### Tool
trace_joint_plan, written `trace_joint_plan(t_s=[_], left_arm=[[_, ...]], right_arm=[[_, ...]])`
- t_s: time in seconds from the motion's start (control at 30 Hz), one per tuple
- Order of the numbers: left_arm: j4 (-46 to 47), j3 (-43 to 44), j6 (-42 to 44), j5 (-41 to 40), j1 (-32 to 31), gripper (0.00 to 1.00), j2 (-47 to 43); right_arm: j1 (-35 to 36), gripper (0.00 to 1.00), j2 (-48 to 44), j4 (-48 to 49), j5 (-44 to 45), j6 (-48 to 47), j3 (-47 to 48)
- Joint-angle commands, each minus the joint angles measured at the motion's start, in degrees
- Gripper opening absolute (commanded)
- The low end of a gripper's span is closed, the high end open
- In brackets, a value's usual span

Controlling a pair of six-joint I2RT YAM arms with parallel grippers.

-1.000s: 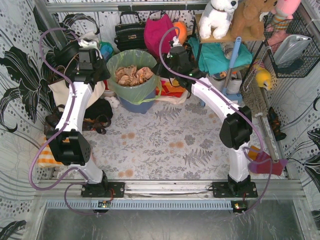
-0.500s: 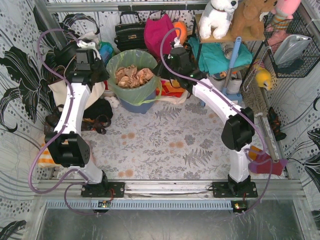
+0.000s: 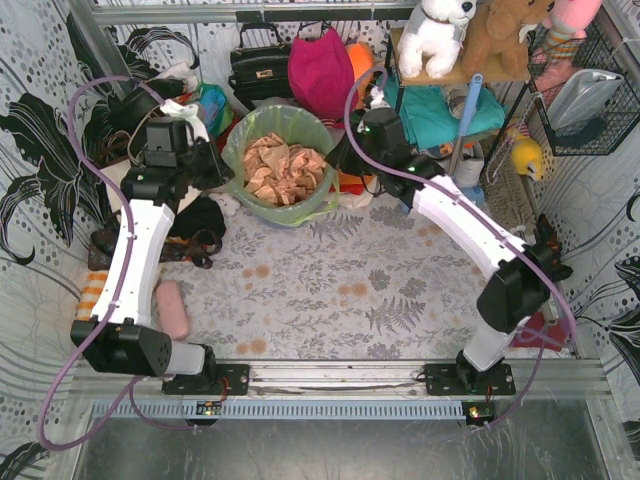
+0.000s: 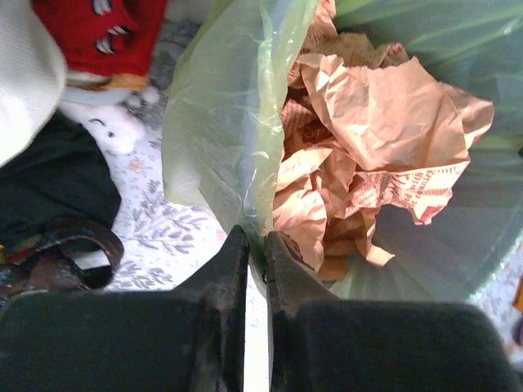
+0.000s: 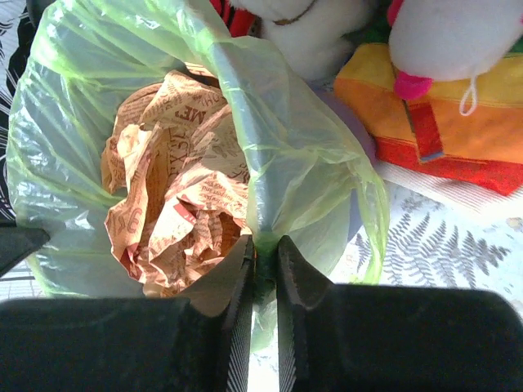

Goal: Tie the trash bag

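Note:
The light-green trash bag (image 3: 281,166) stands open at the back middle of the floor, with crumpled tan paper (image 3: 285,168) inside it. My left gripper (image 3: 222,166) is shut on the bag's left rim. In the left wrist view its jaws (image 4: 257,245) pinch the thin green plastic (image 4: 221,131). My right gripper (image 3: 338,160) is shut on the bag's right rim. In the right wrist view its jaws (image 5: 263,249) clamp a bunched fold of the bag (image 5: 278,147). The rim is stretched between the two grippers. The blue-grey bin shows partly behind the bag's rim.
A black handbag (image 3: 260,64) and a magenta bag (image 3: 320,60) stand behind the trash bag. A shelf with plush toys (image 3: 436,30) is at the back right. Dark bags and sandals (image 3: 195,240) lie left. A striped plush (image 5: 437,122) lies right of the bag.
Both arms have drawn back and risen with the bag's rim in their jaws. The bag has come up and a little toward the near right, and the blue-grey bin is now mostly hidden.

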Motion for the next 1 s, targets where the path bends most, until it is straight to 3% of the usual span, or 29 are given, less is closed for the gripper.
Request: trace_joint_plan(t_s=[0.0,0.23,0.6,0.77,0.97], left_arm=[[-1.5,-0.5,-0.5,8.3,-6.6,0.0,-4.9],[-2.5,-5.2,-6.0,8.1,-15.1,0.0,-12.4],[3.4,-17.8,-19.6,9.1,-29.9,0.0,-22.1],[4.4,-21.8,-23.9,6.2,-36.4,0.0,-25.7],[4.4,-21.7,-26.9,4.9,-39.2,0.0,-27.7]], right_arm=[[2.5,0.0,-9.5,5.2,-1.1,0.7,-3.8],[4.1,0.0,-22.1,1.1,0.6,1.6,-13.2],[5.9,0.0,-39.3,-10.1,-0.9,5.9,-25.2],[6.0,0.0,-44.3,-14.3,-5.6,7.6,-28.0],[6.0,0.0,-46.2,-18.7,-6.9,8.0,-27.8]])
